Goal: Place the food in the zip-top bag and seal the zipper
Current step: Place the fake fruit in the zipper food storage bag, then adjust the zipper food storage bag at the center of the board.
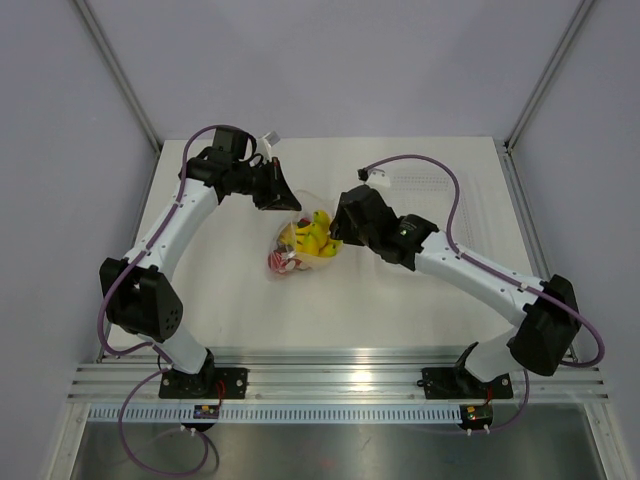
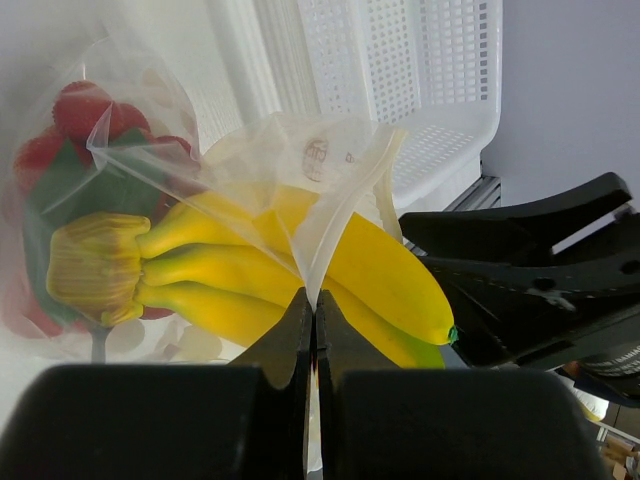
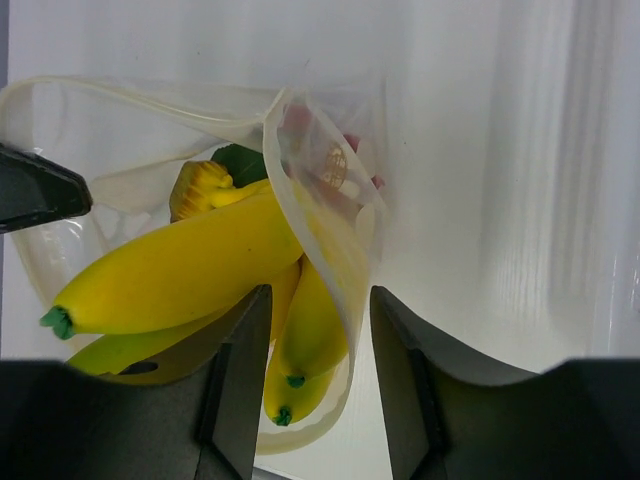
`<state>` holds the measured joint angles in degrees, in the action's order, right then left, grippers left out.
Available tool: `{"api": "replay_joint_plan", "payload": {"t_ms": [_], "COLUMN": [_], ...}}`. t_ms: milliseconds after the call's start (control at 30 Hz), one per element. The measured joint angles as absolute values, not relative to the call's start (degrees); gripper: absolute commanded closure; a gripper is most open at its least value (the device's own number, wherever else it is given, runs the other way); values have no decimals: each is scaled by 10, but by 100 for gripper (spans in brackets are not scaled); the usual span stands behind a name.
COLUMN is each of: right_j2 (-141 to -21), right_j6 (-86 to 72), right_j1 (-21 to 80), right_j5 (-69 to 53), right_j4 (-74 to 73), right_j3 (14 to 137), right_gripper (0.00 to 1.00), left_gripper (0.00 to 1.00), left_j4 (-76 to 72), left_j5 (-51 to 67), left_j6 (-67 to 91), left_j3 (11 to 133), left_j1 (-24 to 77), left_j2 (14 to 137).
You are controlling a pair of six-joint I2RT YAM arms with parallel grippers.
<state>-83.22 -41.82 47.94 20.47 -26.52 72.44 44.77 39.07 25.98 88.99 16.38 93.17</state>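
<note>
Left gripper (image 2: pixel 312 300) pinches zip-top bag (image 2: pixel 335 150) rim; right gripper (image 3: pixel 320 300) part-open astride bag rim; strawberries (image 2: pixel 85 110) clearest from left wrist.

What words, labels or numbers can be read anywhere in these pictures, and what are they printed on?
Nothing here can actually be read.
On the zip-top bag: a small round printed mark with tiny print beside it, too blurred to read in either wrist view.
Nothing else in the pictures shows legible writing.
</note>
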Motion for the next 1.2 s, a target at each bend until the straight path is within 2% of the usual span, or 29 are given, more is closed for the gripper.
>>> {"api": "replay_joint_plan", "payload": {"t_ms": [100,367,600,633,667,733,1000,1200], "right_j2": [-850,-863,-865,-868,-872,-882,-901,-875], "right_j6": [-419,-432,-441,-441,-440,-440,-440,-411], "right_j1": [479,466,457,457,457,457,456,455], "right_j5": [199,198,198,198,198,199,202,200], "right_j4": [-270,-275,-275,-278,-278,-278,-292,-330], "right_j3": [726,728,734,742,749,765,789,854], "right_gripper": [57,57,64,77,82,100,100,100], "left_gripper": [100,100,100,100,100,100,100,100], "left_j4": [448,448,448,448,447,446,445,468], "left_j5": [391,390,391,391,391,391,391,388], "left_j6": [260,260,260,260,260,260,260,260], "left_j3": [890,890,889,889,888,885,884,901], "left_j1": [164,164,164,164,164,164,164,164], "left_j2": [932,932,932,932,932,932,931,917]}}
